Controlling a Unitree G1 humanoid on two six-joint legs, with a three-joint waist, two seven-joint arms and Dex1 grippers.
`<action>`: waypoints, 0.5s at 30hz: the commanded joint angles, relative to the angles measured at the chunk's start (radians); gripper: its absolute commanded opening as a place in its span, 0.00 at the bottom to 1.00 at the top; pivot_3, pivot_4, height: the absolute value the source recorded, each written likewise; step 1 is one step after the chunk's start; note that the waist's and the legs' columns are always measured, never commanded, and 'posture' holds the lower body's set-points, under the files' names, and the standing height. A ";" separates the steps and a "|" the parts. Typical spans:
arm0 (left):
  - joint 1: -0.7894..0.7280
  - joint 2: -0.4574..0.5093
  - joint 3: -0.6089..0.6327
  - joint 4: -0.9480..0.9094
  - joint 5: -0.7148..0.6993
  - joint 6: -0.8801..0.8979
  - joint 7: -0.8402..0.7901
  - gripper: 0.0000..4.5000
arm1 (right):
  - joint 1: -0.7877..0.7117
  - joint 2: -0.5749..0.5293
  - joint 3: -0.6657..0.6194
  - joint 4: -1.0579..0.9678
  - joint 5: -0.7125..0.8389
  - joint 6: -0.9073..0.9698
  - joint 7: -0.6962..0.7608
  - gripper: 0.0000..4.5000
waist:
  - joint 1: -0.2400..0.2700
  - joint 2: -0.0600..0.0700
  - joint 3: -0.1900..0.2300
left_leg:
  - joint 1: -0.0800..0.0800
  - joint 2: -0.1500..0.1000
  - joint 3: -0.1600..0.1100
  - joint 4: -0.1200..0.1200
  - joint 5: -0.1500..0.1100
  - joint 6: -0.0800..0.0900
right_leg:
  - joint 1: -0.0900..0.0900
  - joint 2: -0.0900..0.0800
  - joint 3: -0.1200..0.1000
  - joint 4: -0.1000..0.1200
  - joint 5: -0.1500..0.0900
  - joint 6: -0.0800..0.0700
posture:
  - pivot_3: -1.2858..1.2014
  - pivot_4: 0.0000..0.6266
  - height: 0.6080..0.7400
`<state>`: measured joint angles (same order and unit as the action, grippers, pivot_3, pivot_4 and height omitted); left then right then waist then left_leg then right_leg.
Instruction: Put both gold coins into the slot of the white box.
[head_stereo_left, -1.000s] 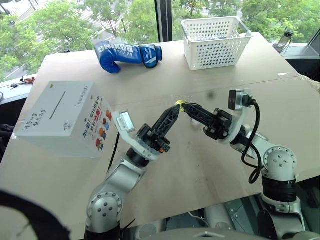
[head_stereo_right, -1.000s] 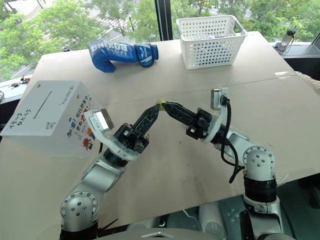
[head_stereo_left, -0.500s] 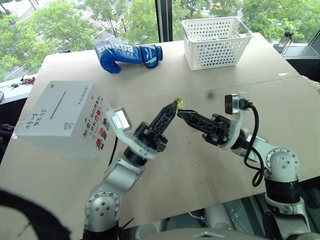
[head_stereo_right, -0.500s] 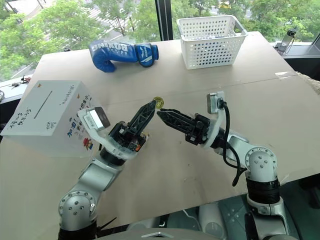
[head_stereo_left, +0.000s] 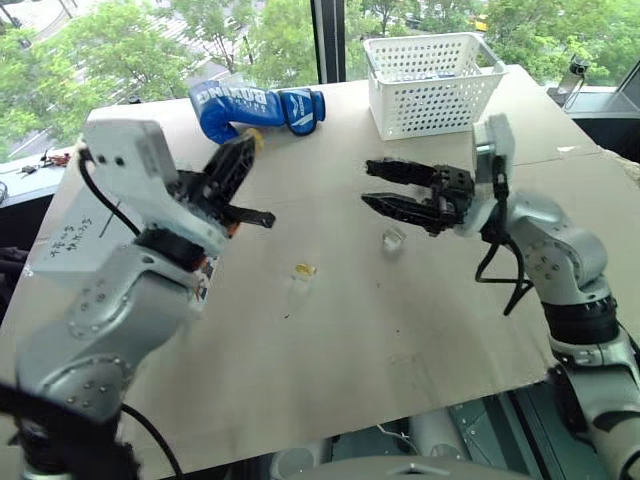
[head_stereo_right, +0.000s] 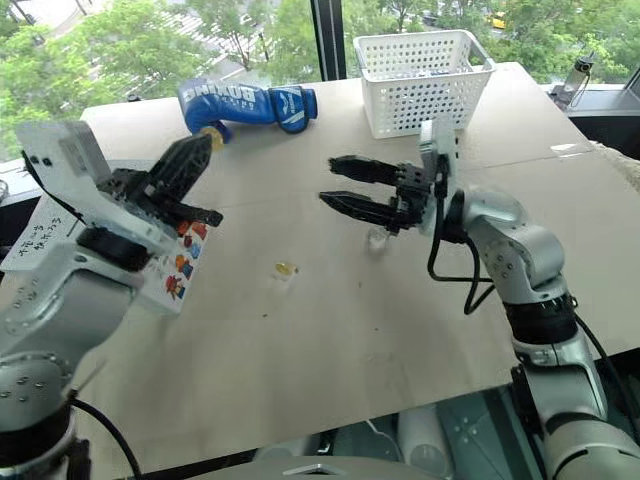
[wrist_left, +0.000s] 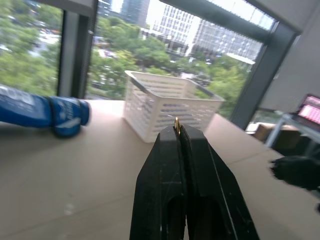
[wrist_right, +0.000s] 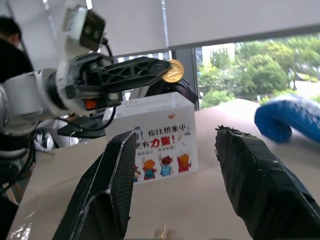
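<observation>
Left gripper (wrist_right: 167, 71) is clamped on one gold coin (wrist_right: 174, 70) at its fingertips, raised beside the white box (wrist_right: 155, 135). Right gripper (head_stereo_left: 372, 186) w/ fingers spread, nothing in it, hovers over the table (head_stereo_left: 420, 320) near a small clear block (head_stereo_left: 393, 239). 2nd gold coin (head_stereo_left: 303, 270) lies on the table btw. the arms.

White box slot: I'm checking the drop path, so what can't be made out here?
Slot: eye views, the left arm covers the white box top.
Yellow speck: eye views, too small to call a coin.
Gold coin in the left tool: left wrist view, edge-on sliver.
</observation>
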<state>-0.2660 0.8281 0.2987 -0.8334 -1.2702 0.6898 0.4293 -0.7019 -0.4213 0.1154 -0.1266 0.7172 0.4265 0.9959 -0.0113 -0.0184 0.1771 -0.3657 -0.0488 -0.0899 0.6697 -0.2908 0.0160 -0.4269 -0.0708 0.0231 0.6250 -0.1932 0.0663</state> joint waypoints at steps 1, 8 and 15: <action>-0.100 0.139 0.052 0.014 -0.083 0.085 0.174 0.00 | -0.103 0.036 0.018 0.075 -0.073 -0.120 0.099 0.60 | 0.000 -0.001 0.001 | -0.003 0.000 0.000 0.000 0.000 0.000 | -0.003 0.000 0.000 0.000 0.000 0.000 | 0.52 0.24 0.85; -0.085 0.350 0.189 0.065 -0.312 0.142 0.494 0.00 | -0.147 0.079 0.026 0.165 -0.113 -0.160 0.188 0.60 | -0.002 -0.001 0.000 | -0.016 0.000 -0.001 -0.001 -0.001 -0.003 | -0.018 -0.001 0.000 0.002 0.000 0.000 | 0.52 0.24 0.85; 0.269 0.267 0.382 0.022 -0.247 0.186 0.441 0.00 | -0.159 0.111 0.005 0.145 -0.103 -0.136 0.196 0.60 | -0.007 0.000 0.001 | -0.018 0.002 0.001 -0.002 -0.001 -0.004 | -0.022 0.000 0.002 0.003 0.000 0.000 | 0.52 0.24 0.85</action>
<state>-0.0154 1.1045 0.6133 -0.7842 -1.5514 0.8880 0.8935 -0.8369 -0.3166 0.1464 0.0593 0.5923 0.2882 1.1921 -0.0181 -0.0184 0.1780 -0.3835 -0.0471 -0.0890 0.6678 -0.2917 0.0122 -0.4491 -0.0708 0.0247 0.6276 -0.1931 0.0663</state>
